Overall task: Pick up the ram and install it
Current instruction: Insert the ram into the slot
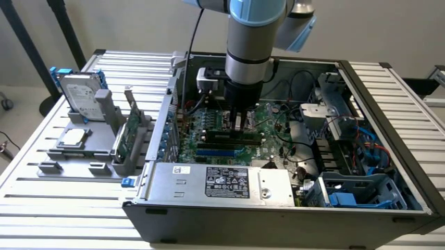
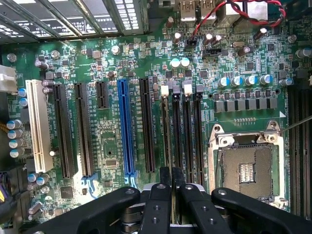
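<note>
Over on the exterior view's left, the grey parts rack (image 1: 76, 156) sits on the slatted table (image 1: 41, 208) with a hard drive (image 1: 78, 96) standing upright in a blue frame, a square silver processor chip (image 1: 72, 137) lying flat below it, and a green expansion card (image 1: 129, 136) on edge in its slot. Moving right, we're into the open computer case (image 1: 278, 219), power supply (image 1: 222, 183) along its near edge, and the arm plunges straight down over the green motherboard (image 1: 208, 148). The gripper (image 1: 239, 121) is low, right over the memory slots. From the wrist view the board spreads out: a white slot (image 2: 38, 126), black expansion slots, a blue slot (image 2: 126, 127), then the memory slots (image 2: 187, 131) and the empty processor socket (image 2: 248, 168). The gripper (image 2: 173, 187) has its fingers (image 2: 157, 204) drawn close, pinching the ram (image 2: 171, 176), a thin dark edge held upright between them, lined up along the memory slots. Whether the stick already touches a slot, I can't tell.
</note>
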`<state>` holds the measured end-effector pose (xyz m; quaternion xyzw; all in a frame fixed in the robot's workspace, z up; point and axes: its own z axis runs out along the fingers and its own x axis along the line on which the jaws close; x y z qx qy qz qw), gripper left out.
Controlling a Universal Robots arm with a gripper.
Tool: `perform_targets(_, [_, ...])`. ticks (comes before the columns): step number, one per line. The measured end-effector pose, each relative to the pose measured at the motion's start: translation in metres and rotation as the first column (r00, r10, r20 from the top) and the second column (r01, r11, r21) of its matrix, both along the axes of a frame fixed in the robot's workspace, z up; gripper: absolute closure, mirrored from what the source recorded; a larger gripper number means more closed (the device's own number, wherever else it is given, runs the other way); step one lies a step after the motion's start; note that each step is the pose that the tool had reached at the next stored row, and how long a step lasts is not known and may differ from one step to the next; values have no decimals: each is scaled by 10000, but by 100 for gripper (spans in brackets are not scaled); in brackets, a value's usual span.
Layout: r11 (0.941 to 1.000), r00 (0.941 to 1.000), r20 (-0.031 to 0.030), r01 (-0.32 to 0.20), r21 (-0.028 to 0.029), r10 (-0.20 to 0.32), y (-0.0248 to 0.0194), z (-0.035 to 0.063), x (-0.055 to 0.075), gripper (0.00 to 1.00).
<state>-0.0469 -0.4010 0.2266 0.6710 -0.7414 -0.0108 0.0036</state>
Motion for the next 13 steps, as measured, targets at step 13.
perform_targets(13, [10000, 10000, 0, 10, -1, -10, 0, -21, 0, 78])
